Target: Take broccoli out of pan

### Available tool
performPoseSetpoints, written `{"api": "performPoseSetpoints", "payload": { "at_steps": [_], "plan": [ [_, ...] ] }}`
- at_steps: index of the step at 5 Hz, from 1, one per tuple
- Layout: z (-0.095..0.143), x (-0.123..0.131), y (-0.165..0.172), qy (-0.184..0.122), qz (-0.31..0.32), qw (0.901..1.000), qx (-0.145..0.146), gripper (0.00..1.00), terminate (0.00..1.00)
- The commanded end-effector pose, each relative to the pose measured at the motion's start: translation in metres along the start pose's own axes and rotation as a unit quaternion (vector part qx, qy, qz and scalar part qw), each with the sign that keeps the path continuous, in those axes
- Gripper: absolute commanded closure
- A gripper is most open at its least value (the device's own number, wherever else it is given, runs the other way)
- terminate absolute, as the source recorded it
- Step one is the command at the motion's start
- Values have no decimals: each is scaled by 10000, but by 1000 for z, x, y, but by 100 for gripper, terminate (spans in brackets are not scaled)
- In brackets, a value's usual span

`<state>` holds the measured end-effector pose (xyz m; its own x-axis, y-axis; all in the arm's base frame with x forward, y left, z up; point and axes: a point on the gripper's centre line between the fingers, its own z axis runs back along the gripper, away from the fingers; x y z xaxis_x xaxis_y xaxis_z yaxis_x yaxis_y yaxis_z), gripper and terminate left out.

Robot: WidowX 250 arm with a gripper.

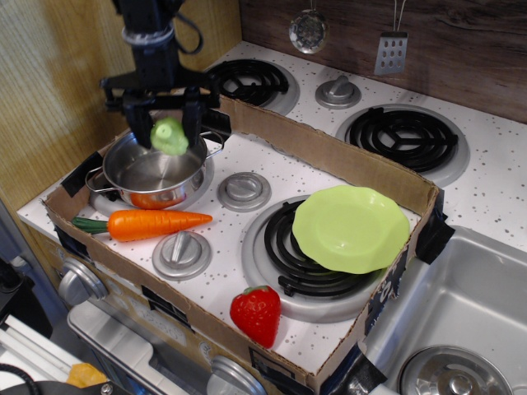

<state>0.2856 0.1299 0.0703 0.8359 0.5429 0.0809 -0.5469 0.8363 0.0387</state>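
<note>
The broccoli is a small pale green lumpy toy. My gripper is shut on it and holds it in the air above the far rim of the pan. The pan is a shiny steel pot with two looped handles, standing on the front left burner. Its inside shows bare metal. The black arm rises straight up from the gripper to the top of the frame.
A carrot lies just in front of the pan. A lime-green plate rests on the front right burner, a strawberry near the front edge. Grey knobs sit between the burners. A cardboard wall rings the stove area. A sink is at right.
</note>
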Motion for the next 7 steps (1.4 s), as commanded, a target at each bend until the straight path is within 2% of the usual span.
{"api": "performPoseSetpoints", "payload": {
  "at_steps": [1,2,3,4,6,7],
  "plan": [
    [69,-5,-40,-277,156,9994,124,100,0],
    [62,-30,-75,-243,330,9991,-99,100,0],
    [47,-60,-93,53,620,9974,-366,100,0],
    [34,-92,-98,-15,997,9936,-529,100,0],
    [10,-133,-109,34,1458,9858,-836,100,0],
    [3,-148,-122,-97,1708,9812,-892,100,0]
  ]
}}
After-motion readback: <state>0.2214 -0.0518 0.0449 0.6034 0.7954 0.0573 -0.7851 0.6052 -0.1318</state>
